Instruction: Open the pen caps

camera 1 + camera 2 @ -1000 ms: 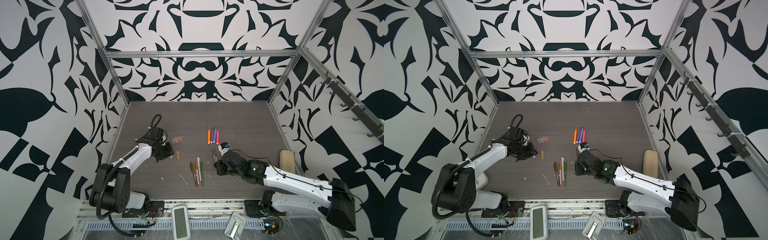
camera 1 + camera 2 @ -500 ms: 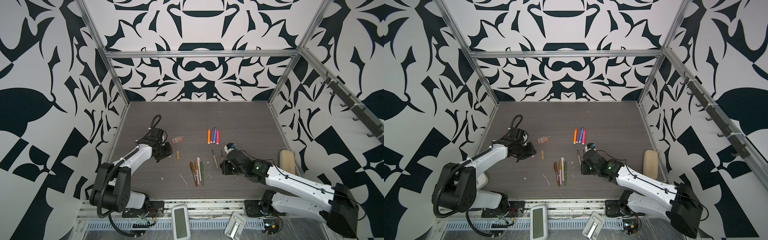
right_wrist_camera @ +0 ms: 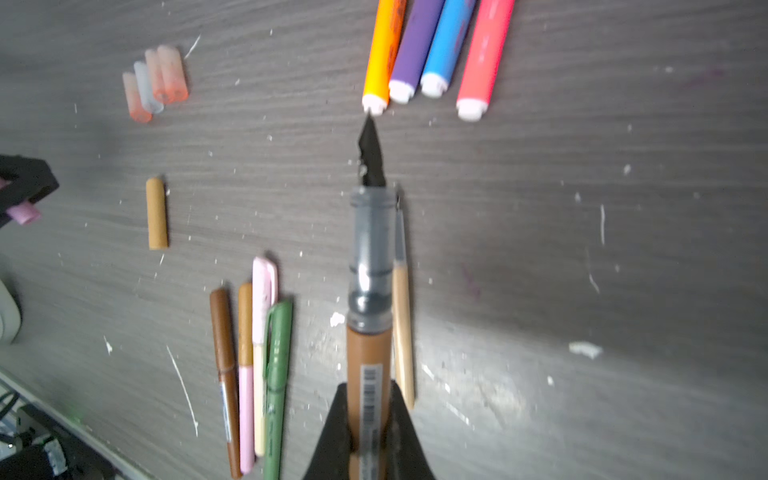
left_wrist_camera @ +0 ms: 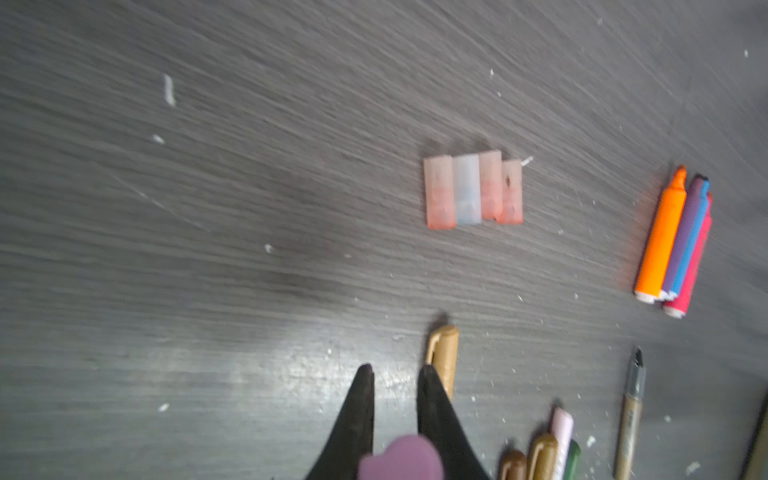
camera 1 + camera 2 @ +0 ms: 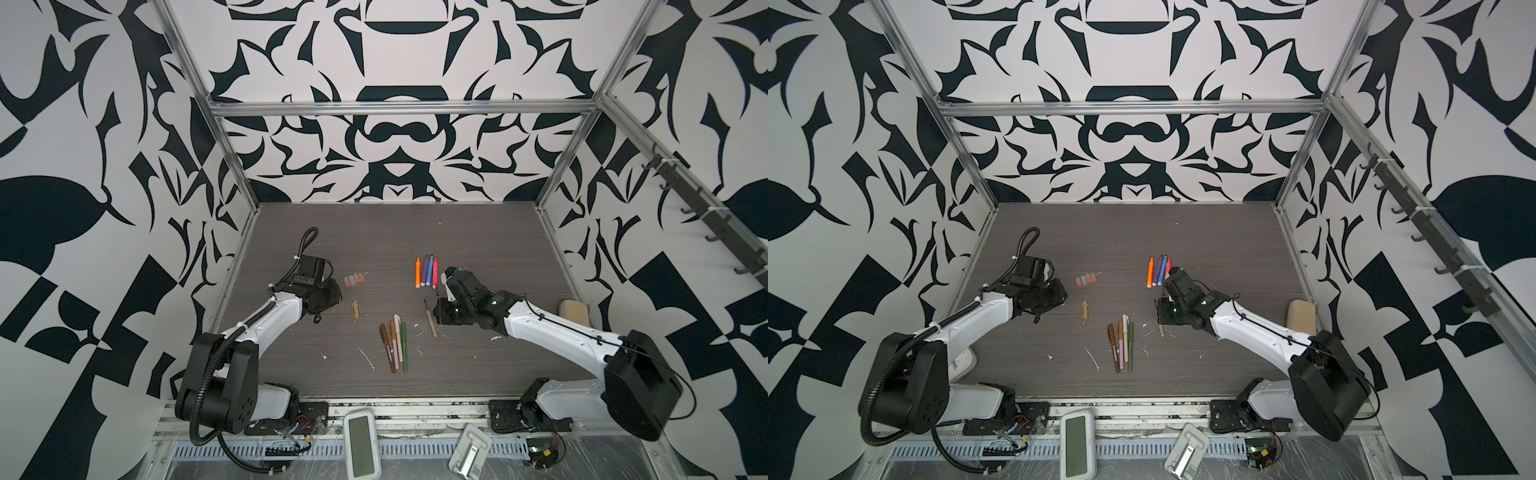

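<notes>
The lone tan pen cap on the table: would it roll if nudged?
The short tan plastic pen cap is a round tube, so it probably rolls, though its side clip may check that. Being small, it is likely light.

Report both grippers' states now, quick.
Left gripper: closed, holding a short lilac cap between its fingers.
Right gripper: closed on the brown pen, which is uncapped with its dark tip exposed.
</notes>
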Controlling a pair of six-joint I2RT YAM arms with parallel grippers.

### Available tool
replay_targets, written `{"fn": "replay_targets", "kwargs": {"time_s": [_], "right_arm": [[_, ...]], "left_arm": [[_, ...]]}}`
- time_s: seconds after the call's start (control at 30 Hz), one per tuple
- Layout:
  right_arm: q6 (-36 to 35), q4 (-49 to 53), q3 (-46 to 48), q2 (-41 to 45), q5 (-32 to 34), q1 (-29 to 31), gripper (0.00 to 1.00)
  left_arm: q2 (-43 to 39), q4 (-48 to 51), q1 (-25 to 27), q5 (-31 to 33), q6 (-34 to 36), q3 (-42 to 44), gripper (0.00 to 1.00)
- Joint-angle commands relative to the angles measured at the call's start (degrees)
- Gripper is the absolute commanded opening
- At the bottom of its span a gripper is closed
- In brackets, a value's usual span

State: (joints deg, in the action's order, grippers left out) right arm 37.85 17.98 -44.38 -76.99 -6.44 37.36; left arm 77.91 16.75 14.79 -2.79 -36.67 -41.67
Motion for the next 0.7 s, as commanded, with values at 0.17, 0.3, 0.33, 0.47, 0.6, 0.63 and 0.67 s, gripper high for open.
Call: {"fn": "replay_targets", "kwargs": {"time_s": [0.17,0.3,0.33,0.47,0.6,0.63,0.67], "right_arm": [[-3.69,-2.81,-3.47,-6.50,-5.11,-3.77,0.00],[-2.30,-3.01,-2.07,-4.58,-5.45,-3.79,0.00],[-2.22,-3.20,-1.71,-3.96,-5.76,-3.76,0.00],[-3.89,-1.18,-1.82,-0.72,-5.16,-3.82,0.00],[-5.90,-0.93,0.57,5.30,-1.68,-3.87,0.00],[-6.83,-1.37,1.58,6.51,-0.09,-3.87,0.00],[-8.18,-1.85,2.74,7.36,1.60,-3.83,0.00]], "left_arm": [[-5.93,1.85,-0.20,2.67,-4.05,1.90,0.00],[-11.20,2.74,-0.09,0.56,-4.99,4.76,0.00],[-12.39,3.17,-0.17,0.27,-5.16,5.39,0.00],[-15.35,5.31,-0.19,-0.81,-6.00,5.59,0.00],[-16.20,6.59,-0.16,-1.64,-5.90,4.57,0.00],[-15.85,7.21,-0.19,-0.96,-5.33,4.10,0.00],[-15.32,8.18,-0.15,-0.17,-4.64,3.51,0.00]]}}
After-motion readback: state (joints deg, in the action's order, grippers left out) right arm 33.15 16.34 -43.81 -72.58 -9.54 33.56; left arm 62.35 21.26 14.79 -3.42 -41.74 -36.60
